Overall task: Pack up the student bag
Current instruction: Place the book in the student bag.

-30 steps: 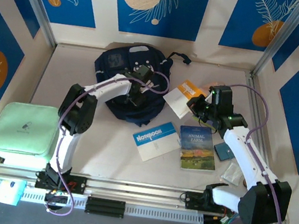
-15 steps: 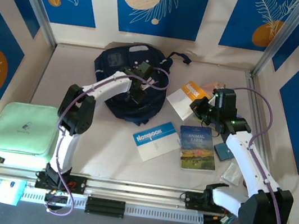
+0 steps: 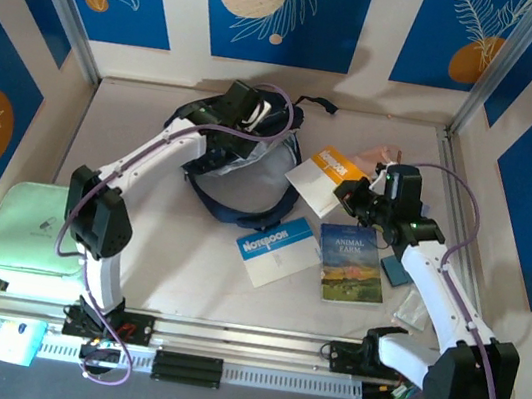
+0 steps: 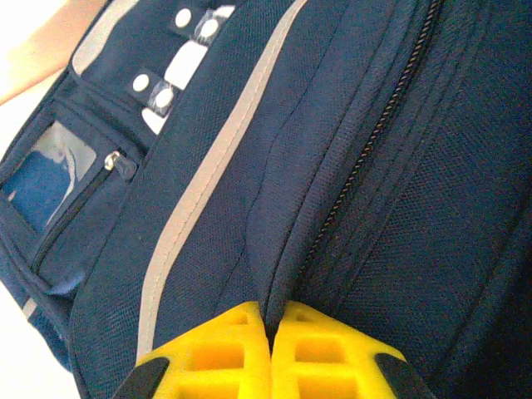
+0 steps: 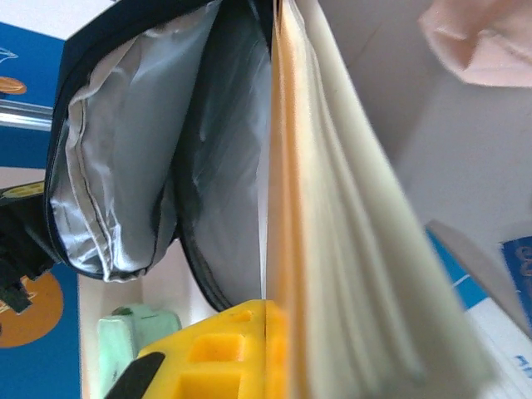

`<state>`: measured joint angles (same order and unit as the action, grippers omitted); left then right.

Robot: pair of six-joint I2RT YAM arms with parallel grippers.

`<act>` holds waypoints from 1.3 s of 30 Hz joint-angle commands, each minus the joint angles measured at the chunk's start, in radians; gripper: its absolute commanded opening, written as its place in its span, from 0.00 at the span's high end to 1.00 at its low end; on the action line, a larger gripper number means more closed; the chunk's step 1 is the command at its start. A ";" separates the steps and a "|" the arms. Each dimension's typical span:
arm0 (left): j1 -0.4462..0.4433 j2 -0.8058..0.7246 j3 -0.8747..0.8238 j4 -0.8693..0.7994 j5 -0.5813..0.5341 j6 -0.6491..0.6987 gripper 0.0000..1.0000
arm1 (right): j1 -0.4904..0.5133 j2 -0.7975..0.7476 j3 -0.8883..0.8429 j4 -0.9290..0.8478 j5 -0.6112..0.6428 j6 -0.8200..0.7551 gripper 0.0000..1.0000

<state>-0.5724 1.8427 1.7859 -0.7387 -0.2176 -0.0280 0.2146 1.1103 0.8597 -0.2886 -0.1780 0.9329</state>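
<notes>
The student bag, dark navy, lies at the far middle of the table with its mouth pulled open on grey lining. My left gripper hangs over it, shut on a fold of its navy fabric beside a zipper; in the left wrist view the yellow fingertips pinch that fold. My right gripper is shut on an orange-and-white notebook, held just right of the bag. In the right wrist view the notebook stands on edge against one yellow finger, its far end at the bag's mouth; the other finger is hidden behind it.
A blue-and-white notebook and the Animal Farm book lie in front of the bag. A small blue item and a clear packet sit by the right arm. A pink pouch lies far right, a mint case near left.
My left gripper shut on the bag's fabric and lifted it up and away, pulling the mouth open. My right gripper kept holding the orange notebook beside the bag.
</notes>
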 commanded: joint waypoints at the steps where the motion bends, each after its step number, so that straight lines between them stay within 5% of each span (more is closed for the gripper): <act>1: -0.001 -0.081 0.012 0.098 0.043 -0.054 1.00 | 0.048 0.024 -0.013 0.124 -0.092 0.070 1.00; 14: -0.016 -0.147 -0.001 0.091 0.083 -0.074 1.00 | 0.218 0.354 0.176 0.354 -0.074 0.181 1.00; 31: -0.017 -0.193 -0.010 0.169 0.152 -0.072 1.00 | 0.313 0.682 0.365 0.304 0.121 0.320 1.00; 39: -0.017 -0.201 -0.022 0.191 0.172 -0.077 1.00 | 0.330 0.865 0.511 0.295 0.110 0.404 1.00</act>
<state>-0.5812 1.7191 1.7432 -0.6720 -0.0757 -0.0818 0.5358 1.9312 1.3228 0.0212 -0.0776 1.2884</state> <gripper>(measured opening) 0.048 0.065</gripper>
